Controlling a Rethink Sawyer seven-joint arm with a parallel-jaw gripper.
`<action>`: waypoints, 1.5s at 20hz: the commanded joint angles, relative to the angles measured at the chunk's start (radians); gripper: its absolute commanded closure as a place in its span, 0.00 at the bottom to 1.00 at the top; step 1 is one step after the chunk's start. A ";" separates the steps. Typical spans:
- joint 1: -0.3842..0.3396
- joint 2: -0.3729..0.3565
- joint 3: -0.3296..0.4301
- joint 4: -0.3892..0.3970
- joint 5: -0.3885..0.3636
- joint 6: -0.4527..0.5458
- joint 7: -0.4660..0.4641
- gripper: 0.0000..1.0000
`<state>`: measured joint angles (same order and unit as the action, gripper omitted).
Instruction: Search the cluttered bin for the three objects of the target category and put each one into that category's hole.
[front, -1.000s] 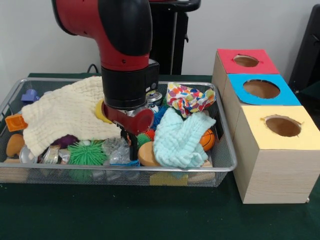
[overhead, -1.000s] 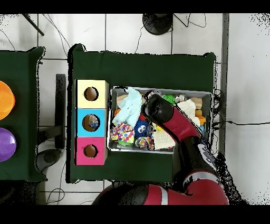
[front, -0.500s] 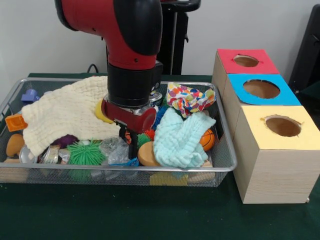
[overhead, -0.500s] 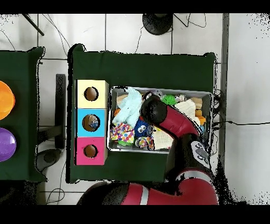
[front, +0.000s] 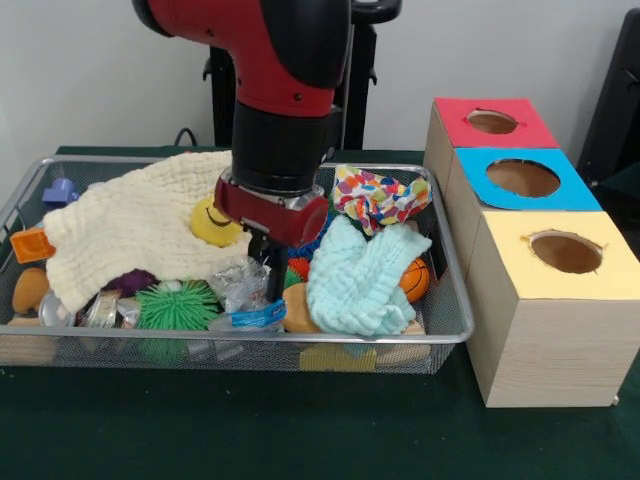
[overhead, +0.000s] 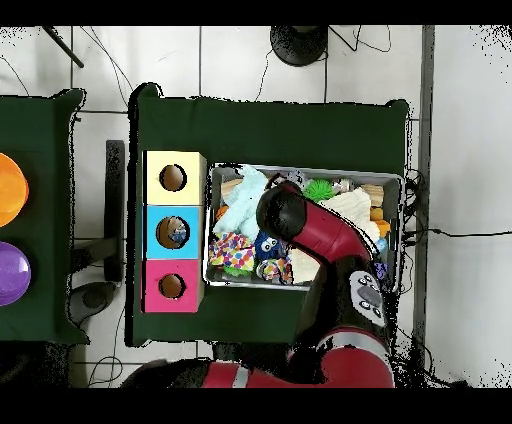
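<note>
Even, diffuse indoor light fills both views. A soft highlight lies on the red arm (front: 270, 40) shell in the front view. Faint shadows gather beneath the wire bin (front: 440, 330) and beside the wooden boxes (front: 545, 320) on the dark desk (front: 250, 430). The front view is moderately sharp; the overhead view renders bin contents coarsely.

Orange bowl (overhead: 8, 189), purple bowl (overhead: 10, 273)
</note>
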<state>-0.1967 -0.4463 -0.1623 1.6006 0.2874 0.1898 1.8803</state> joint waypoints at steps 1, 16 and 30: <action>0.034 -0.073 -0.004 0.089 0.050 0.001 0.254 1.00; 0.088 -0.234 -0.048 0.186 0.097 0.118 0.267 1.00; 0.299 -0.297 -0.222 0.253 0.177 0.304 0.392 1.00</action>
<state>0.0574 -0.7261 -0.3432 1.7218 0.4095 0.3591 1.9106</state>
